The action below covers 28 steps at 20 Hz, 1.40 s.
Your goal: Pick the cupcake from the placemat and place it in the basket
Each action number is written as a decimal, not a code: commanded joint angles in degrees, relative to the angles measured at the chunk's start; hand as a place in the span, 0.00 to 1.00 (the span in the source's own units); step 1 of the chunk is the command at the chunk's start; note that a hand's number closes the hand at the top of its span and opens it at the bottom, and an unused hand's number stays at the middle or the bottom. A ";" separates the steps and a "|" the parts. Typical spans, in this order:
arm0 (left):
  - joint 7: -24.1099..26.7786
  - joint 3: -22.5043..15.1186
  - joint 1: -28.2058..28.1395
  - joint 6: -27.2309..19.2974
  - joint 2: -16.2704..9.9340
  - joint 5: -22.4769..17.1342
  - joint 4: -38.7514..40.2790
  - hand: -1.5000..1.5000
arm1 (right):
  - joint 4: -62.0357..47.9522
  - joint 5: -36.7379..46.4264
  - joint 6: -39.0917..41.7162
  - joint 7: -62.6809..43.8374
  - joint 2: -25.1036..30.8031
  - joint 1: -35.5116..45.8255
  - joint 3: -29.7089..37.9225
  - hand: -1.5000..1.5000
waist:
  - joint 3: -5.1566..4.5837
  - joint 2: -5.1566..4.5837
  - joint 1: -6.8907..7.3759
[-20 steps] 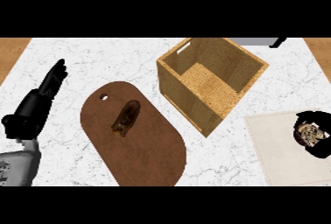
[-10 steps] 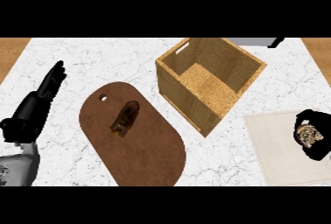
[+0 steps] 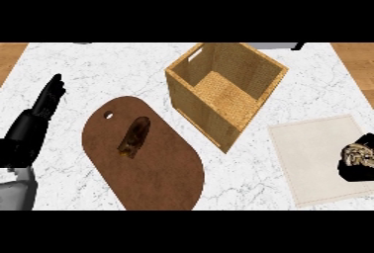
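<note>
A cream placemat lies at the right of the white marble counter. At its right edge my right hand shows only partly, black fingers curled round the cupcake, whose pale brown swirled top shows above them. The woven basket stands open and empty at the upper middle, to the left of the placemat and apart from the hand. My left hand rests at the left edge, fingers straight and pointing up, holding nothing.
A brown oval cutting board lies left of the basket with a dark brown elongated pastry on it. Wooden floor shows past the counter's upper corners.
The right hand with the cupcake has shifted slightly toward the right edge and lower in view. The left hand has hardly moved.
</note>
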<state>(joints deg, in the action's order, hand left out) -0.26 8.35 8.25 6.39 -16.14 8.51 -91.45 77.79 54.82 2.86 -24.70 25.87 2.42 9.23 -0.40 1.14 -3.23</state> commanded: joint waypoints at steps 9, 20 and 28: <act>-0.18 -0.49 1.19 0.19 0.56 0.11 1.21 0.50 | 42.16 -11.93 -2.57 -10.66 -5.53 6.59 5.82 1.00 | 0.21 -0.29 0.64; -0.45 -0.26 4.65 2.48 -0.22 -1.24 1.41 0.50 | 45.86 -16.14 17.39 -40.18 -2.65 39.89 -3.14 1.00 | 0.23 -0.98 3.99; 0.72 -1.51 3.18 1.44 0.58 0.95 0.83 0.50 | 24.50 -13.75 16.01 -42.94 -7.94 58.03 -6.95 1.00 | 0.25 -1.17 4.69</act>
<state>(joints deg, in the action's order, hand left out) 0.26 6.26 11.14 7.35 -14.73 9.55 -90.40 111.44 40.34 16.77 -60.30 19.71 51.41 3.78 -0.18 0.09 1.02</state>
